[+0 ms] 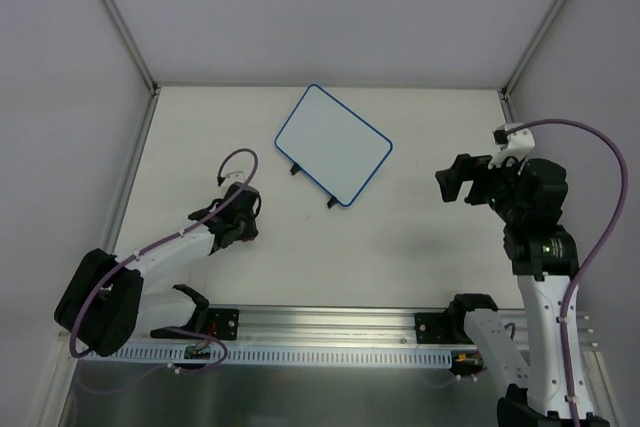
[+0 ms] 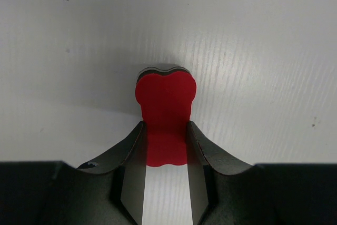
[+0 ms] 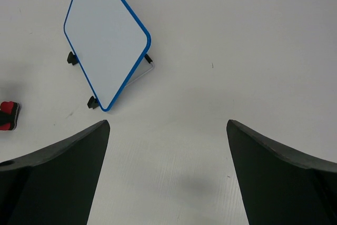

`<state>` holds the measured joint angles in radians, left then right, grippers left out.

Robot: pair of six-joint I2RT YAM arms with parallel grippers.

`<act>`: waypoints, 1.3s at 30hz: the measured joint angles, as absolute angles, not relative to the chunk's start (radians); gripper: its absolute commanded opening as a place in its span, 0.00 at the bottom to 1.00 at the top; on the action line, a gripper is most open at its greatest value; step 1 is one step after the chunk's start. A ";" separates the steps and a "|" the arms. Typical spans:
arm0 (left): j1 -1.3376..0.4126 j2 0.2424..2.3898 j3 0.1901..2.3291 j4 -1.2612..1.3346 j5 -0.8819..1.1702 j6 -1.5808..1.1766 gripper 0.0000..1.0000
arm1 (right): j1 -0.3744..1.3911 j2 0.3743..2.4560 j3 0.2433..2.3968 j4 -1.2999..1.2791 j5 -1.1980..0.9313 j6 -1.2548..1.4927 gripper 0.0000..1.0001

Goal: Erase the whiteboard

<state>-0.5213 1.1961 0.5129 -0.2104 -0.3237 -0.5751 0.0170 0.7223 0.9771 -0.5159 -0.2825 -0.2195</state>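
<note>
I see the small rectangular whiteboard [image 1: 333, 144] with rounded corners and a thin blue frame sitting toward the far middle of the white desk [image 1: 400, 257], turned at an angle to the desk's edges. Its white face shows no writing from above or from the right wrist camera. Two small black feet [image 3: 92, 102] stick out along its near-left edge and touch the desk. Well apart from it, on my left, the left gripper [image 1: 240, 217] sits low over the desk. In its wrist view its dark fingers [image 2: 131, 146] are closed against both sides of a small red eraser block [image 2: 166, 98] with a dark layer on its far end, so it has that block in hold. On the other side, also well clear of the board, the right gripper [image 1: 455, 179] faces the whiteboard. Its wrist camera shows the jaws spread wide with only bare desk between them.
</note>
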 measured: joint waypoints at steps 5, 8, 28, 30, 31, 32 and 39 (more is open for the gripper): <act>-0.521 1.215 0.513 -0.185 -0.323 -0.593 0.42 | 0.017 0.657 1.052 -0.622 -0.247 -0.235 0.99; -0.521 1.209 0.509 -0.187 -0.310 -0.603 0.70 | 0.017 0.640 1.079 -0.674 -0.224 -0.253 0.99; -0.521 0.503 1.035 -0.573 -0.477 -0.344 0.99 | 0.057 0.464 1.254 -0.751 0.034 -0.319 0.99; -0.521 0.473 1.092 -0.595 -0.499 -0.292 0.99 | 0.057 0.451 1.266 -0.754 0.038 -0.321 0.99; -0.521 0.464 1.116 -0.610 -0.507 -0.270 0.99 | 0.057 0.444 1.275 -0.754 0.039 -0.323 0.99; -0.521 0.457 1.132 -0.620 -0.510 -0.255 0.99 | 0.057 0.438 1.283 -0.754 0.038 -0.325 0.99; -0.521 0.430 1.218 -0.695 -0.534 -0.156 0.99 | 0.057 0.406 1.328 -0.753 0.037 -0.333 0.99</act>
<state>-0.5213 0.4305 1.2179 -0.6949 -0.5339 -0.1562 0.0570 0.4065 1.3277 -0.7528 0.0372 -0.3332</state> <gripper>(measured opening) 0.989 0.991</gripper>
